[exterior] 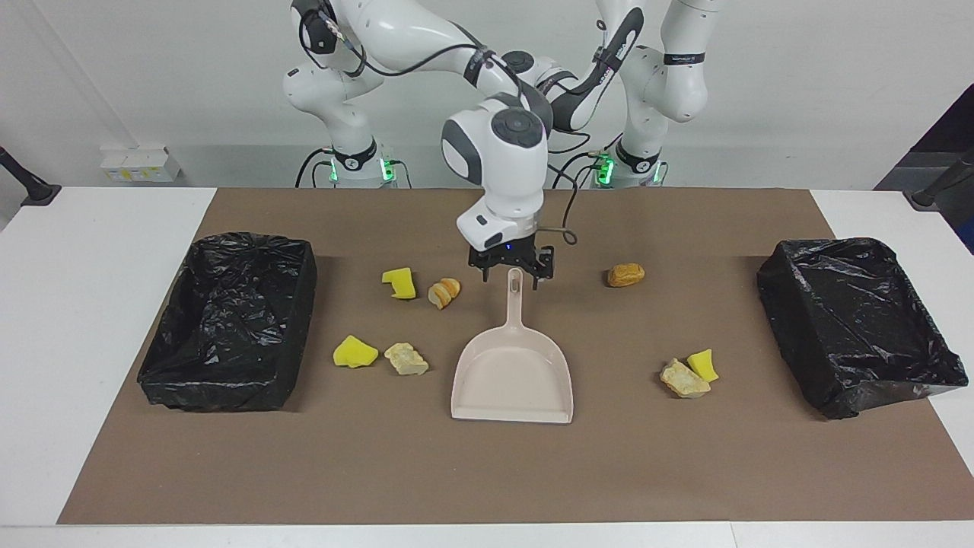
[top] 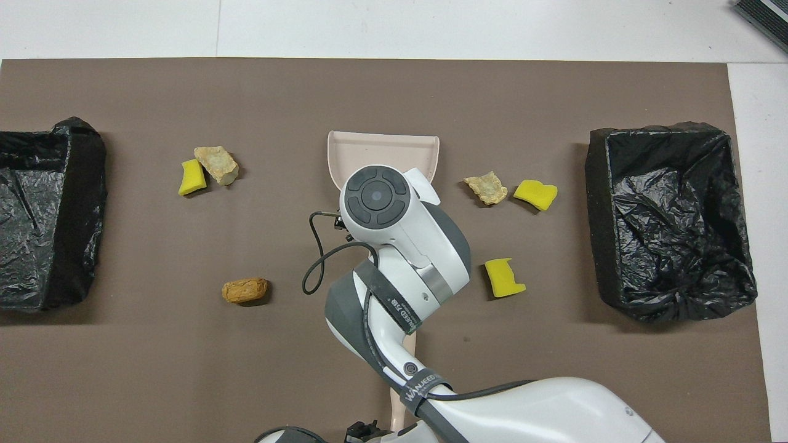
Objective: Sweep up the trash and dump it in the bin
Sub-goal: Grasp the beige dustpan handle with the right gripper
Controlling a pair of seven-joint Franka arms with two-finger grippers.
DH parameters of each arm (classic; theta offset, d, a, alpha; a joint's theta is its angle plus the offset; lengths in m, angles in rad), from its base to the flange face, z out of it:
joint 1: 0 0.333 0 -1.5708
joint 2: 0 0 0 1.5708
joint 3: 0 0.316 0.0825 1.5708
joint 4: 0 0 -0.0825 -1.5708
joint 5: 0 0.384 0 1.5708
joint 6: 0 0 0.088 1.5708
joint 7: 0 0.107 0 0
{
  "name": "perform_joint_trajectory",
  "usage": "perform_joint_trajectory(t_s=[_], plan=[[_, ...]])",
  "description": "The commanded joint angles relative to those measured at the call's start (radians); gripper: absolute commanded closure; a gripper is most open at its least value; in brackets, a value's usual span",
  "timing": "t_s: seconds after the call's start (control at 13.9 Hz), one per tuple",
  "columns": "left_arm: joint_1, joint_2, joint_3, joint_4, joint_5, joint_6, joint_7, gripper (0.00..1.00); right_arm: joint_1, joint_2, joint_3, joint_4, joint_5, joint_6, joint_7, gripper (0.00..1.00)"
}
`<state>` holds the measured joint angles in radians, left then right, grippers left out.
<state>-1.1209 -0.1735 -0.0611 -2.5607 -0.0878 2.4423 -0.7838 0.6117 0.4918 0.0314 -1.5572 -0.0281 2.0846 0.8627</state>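
Trash lies scattered on the brown mat: yellow chunks (exterior: 399, 282) (exterior: 354, 352) (exterior: 703, 364), beige lumps (exterior: 405, 359) (exterior: 684, 379), a bread piece (exterior: 444, 292) and a brown piece (exterior: 625, 275). The beige dustpan (exterior: 511, 373) lies mid-table with its handle pointing toward the robots. My right gripper (exterior: 514, 280) is low over the handle's end, open, with a finger on each side. In the overhead view only a strip of the brush handle (top: 396, 415) shows, with my left gripper (top: 363, 429) at its end. The right arm hides both in the facing view.
A black-lined bin (exterior: 228, 320) stands at the right arm's end of the mat. Another bin (exterior: 860, 320) stands at the left arm's end. White table (exterior: 91, 266) borders the mat.
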Motion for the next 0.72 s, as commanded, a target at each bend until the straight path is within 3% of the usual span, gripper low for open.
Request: perform_joint_trajectory(t_s=[0.0,0.07,0.14,0.22,0.29,0.51,0.65], plan=[[-0.020,-0.024,0.014,0.019,0.010,-0.057,-0.022,0.59,0.003,-0.044,-0.001,-0.115,-0.004,0.090,0.007,0.00],[-0.020,-0.030,0.014,0.020,0.010,-0.060,-0.022,0.70,0.003,-0.042,-0.001,-0.113,-0.004,0.098,0.003,0.04],[-0.017,-0.034,0.014,0.019,0.013,-0.060,-0.020,1.00,0.003,-0.041,-0.001,-0.110,-0.004,0.101,0.002,0.11],[-0.008,-0.034,0.014,0.019,0.035,-0.063,-0.020,1.00,0.003,-0.039,-0.001,-0.109,-0.003,0.104,0.002,0.19],[-0.007,-0.035,0.014,0.019,0.039,-0.077,-0.022,1.00,0.000,-0.036,-0.001,-0.106,-0.004,0.117,0.002,0.38],[0.023,-0.102,0.013,0.004,0.039,-0.144,-0.023,1.00,0.002,-0.030,-0.001,-0.073,-0.003,0.120,0.006,0.83],[0.079,-0.147,0.012,0.002,0.045,-0.193,-0.022,1.00,0.006,-0.029,-0.001,-0.075,-0.009,0.118,-0.001,1.00]])
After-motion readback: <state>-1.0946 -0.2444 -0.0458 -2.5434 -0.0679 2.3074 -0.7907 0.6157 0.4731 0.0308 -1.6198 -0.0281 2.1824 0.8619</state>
